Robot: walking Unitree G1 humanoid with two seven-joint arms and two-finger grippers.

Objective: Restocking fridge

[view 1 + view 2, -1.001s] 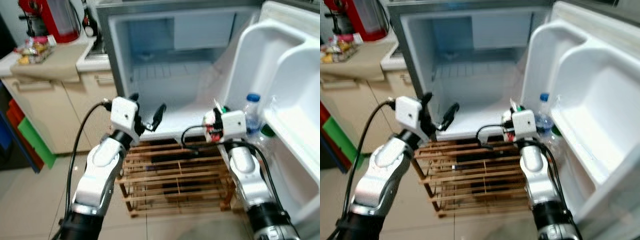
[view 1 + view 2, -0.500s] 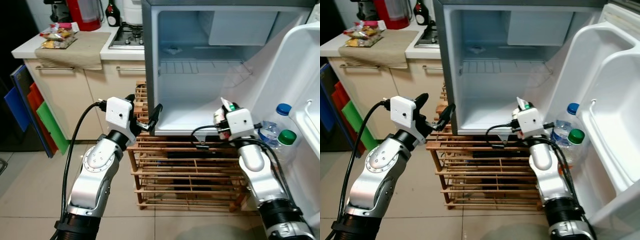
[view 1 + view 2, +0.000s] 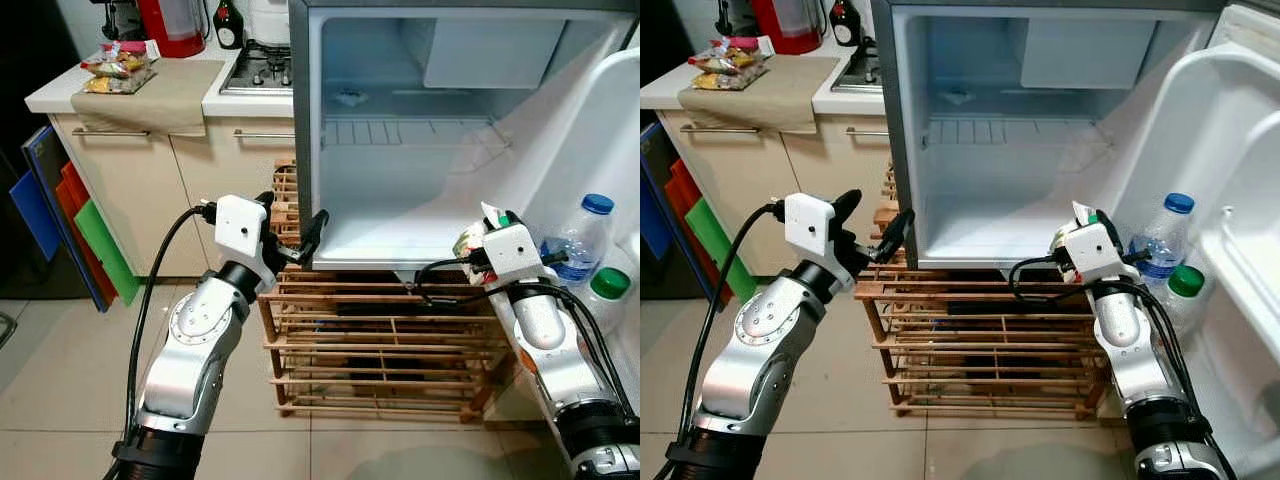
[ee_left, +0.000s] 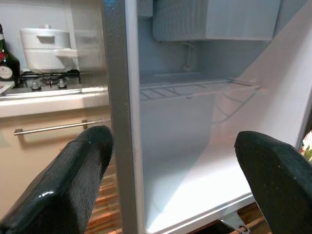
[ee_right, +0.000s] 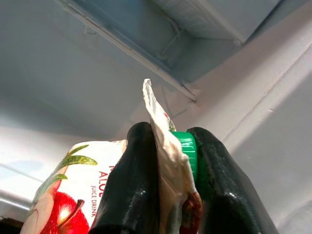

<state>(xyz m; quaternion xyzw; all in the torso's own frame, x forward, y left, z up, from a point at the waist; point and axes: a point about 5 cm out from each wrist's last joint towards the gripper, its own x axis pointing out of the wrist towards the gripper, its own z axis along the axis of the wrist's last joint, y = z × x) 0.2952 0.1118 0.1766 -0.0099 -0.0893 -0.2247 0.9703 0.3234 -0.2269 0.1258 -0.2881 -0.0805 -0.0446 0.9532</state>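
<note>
A: Start big. What stands in front of the robot?

B: The fridge (image 3: 400, 150), door swung wide, sitting on a wooden rack (image 3: 380, 350). Its floor and wire shelf (image 3: 410, 133) look bare. To its left runs the kitchen worktop (image 3: 150, 85). In the door's pocket stand a blue-capped bottle (image 3: 580, 235) and a green-capped bottle (image 3: 605, 290).

A: Which step is in hand?

B: I'd judge it is the carry-in: the juice carton (image 5: 97, 185) is up at the fridge's lower front edge, towards the door side, but not yet inside.

A: And the next move?

B: Probably a move down and across towards the door and its bottles, still holding the carton. It is held by its folded top, so it may swing or tip when placed.

A: The fingers?

B: The right gripper (image 5: 168, 170) is clenched on the carton's top seam, one finger either side, with the green cap (image 5: 187, 151) pressed against one of them. The left gripper (image 4: 180, 161) is spread wide and holds nothing; it hovers at the fridge's left front edge, with the metal frame between its fingers (image 4: 73, 175), though I cannot tell whether they touch it.
</note>
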